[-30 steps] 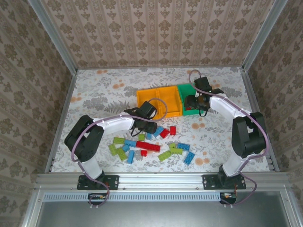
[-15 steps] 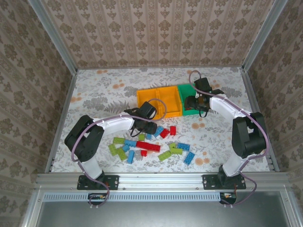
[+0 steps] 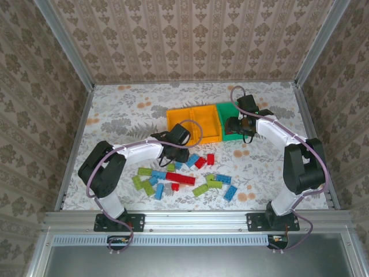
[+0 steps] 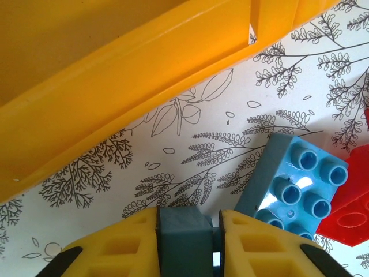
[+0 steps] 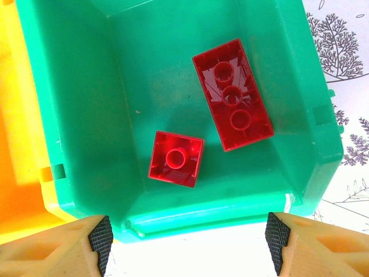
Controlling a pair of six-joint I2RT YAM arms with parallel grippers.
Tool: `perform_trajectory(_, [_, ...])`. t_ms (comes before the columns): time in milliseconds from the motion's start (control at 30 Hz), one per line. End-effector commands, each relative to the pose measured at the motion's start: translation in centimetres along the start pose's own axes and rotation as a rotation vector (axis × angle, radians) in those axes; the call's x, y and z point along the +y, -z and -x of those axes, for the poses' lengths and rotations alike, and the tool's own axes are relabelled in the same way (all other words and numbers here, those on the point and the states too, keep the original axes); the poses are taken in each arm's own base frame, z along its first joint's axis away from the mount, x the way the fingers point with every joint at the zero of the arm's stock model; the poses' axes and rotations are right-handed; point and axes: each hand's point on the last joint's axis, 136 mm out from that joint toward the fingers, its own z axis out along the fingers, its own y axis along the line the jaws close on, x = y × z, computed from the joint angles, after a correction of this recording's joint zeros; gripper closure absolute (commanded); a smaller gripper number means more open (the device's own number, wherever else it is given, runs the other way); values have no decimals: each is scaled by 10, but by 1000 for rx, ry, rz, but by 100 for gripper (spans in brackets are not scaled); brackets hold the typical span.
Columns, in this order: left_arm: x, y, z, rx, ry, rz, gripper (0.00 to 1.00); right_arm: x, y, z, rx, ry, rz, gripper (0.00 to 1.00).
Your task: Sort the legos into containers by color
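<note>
Though it looks tiny from above, the left gripper [image 4: 188, 220] up close is clamped on a blue brick [image 4: 183, 242] near the orange bin [image 4: 115, 69] | right gripper [image 5: 188, 239] apart over green bin [image 5: 86, 115], two red bricks [image 5: 233, 95] inside

Top camera looks down from behind; wrist cameras sit close over its containers [image 3: 207, 122], left perhaps aslant.

damask-patterned walls [image 3: 190, 34], aluminium corner rails [image 3: 63, 43], floral-print tabletop [image 3: 127, 112].
</note>
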Motion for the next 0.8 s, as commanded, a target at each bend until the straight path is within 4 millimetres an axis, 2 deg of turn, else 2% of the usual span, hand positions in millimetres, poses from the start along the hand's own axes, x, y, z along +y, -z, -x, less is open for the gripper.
perform_trajectory(0, [-2, 20, 18, -59, -1, 1, 74, 0, 10, -2, -17, 11, 8, 26])
perform_trajectory(300, [1, 65, 75, -217, -10, -8, 73, 2, 14, -20, -23, 25, 32, 26])
perform_trajectory(433, [8, 77, 105, -288, 5, -22, 73, -2, 12, -30, -7, 20, 23, 27])
perform_trajectory(600, [19, 74, 137, -324, 13, -10, 73, -3, 15, -36, -7, 20, 22, 27])
perform_trajectory(767, [33, 55, 151, -306, 56, -4, 73, 2, 21, -42, -15, 34, 47, 27])
